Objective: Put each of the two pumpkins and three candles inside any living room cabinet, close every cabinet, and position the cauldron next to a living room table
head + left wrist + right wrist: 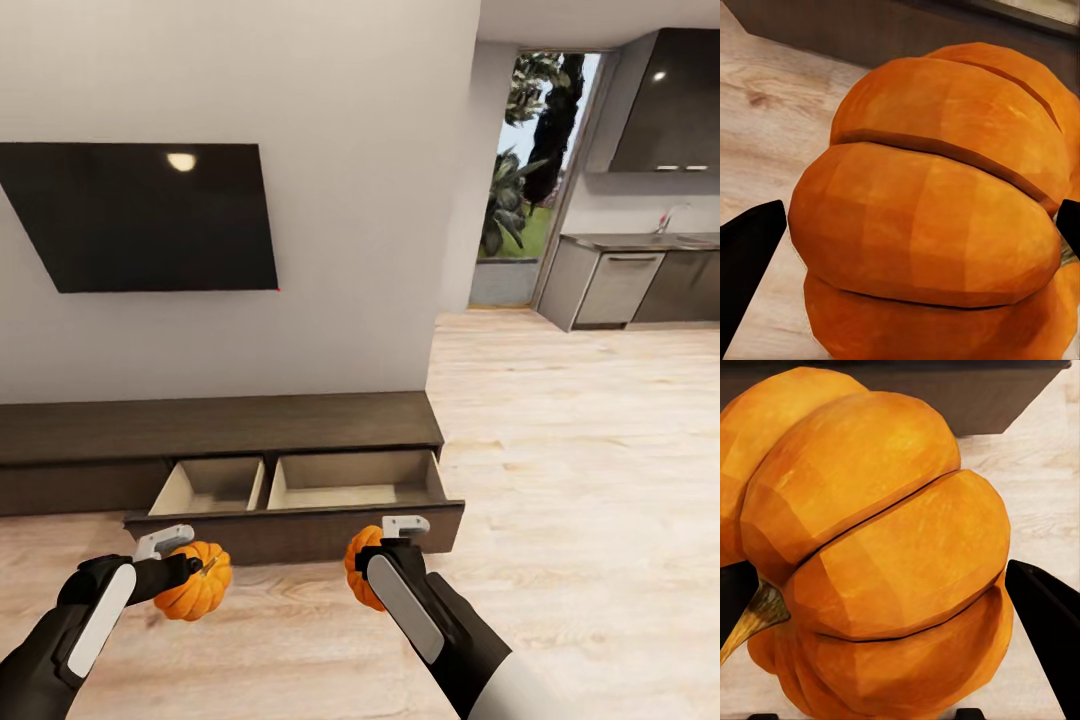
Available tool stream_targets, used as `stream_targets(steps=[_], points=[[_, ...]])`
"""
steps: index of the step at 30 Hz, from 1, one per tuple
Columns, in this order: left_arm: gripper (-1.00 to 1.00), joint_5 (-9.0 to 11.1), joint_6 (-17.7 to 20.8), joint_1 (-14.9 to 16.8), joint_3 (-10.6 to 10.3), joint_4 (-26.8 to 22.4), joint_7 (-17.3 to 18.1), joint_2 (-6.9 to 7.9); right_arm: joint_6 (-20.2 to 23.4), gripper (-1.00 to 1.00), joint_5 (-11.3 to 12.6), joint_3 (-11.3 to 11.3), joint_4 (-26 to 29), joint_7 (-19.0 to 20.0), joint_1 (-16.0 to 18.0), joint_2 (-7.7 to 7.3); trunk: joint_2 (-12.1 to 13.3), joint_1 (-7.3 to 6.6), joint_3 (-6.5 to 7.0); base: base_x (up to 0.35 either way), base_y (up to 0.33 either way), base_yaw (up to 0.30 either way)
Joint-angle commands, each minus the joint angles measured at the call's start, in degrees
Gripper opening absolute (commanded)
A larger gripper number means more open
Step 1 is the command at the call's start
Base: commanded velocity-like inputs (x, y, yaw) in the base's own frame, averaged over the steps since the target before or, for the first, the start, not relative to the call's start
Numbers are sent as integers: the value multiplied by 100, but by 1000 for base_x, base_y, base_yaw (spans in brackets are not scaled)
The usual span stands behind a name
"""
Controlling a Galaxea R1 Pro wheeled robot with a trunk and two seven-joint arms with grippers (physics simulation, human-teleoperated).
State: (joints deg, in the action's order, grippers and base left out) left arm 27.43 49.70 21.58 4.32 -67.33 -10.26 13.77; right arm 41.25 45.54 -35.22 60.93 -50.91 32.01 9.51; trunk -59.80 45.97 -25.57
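Observation:
I hold two orange ribbed pumpkins. My left gripper (185, 570) is shut on one pumpkin (197, 582), which bulges between the black fingers (746, 259) in the left wrist view (930, 217). My right gripper (378, 560) is shut on the other pumpkin (362, 568), seen large with its stem in the right wrist view (870, 547). Both hang above the floor just in front of the dark-brown cabinet (220, 425). Its wide drawer (300, 505) is pulled out, showing two pale beige compartments with nothing in them.
A black TV (140, 215) hangs on the white wall above the cabinet. Light wood floor (580, 480) stretches to the right toward grey kitchen cupboards (630, 285) and a glass door (530, 170).

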Motion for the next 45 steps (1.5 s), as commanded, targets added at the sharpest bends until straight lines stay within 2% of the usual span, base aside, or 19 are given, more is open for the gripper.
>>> stream_targets(steps=[1, 17, 33, 45], points=[[-100, 64, 22, 4, 0, -8, -55, 2, 16, -100, 33, -11, 6, -51, 7, -2, -4, 4, -6, 315, -138, 0], [-100, 62, 22, 4, -1, -8, -55, -5, 15, -100, 33, -3, 6, -51, 7, -10, -4, 4, -6, 297, -159, 91], [-100, 61, 22, 4, -1, -8, -55, -5, 15, -100, 33, -3, 1, -48, 8, -2, -4, 4, 15, 294, -10, -63], [-100, 61, 22, 4, -1, -8, -55, -5, 11, -100, 33, -3, -2, -47, 7, -2, -4, 4, 15, 293, -157, -1]])
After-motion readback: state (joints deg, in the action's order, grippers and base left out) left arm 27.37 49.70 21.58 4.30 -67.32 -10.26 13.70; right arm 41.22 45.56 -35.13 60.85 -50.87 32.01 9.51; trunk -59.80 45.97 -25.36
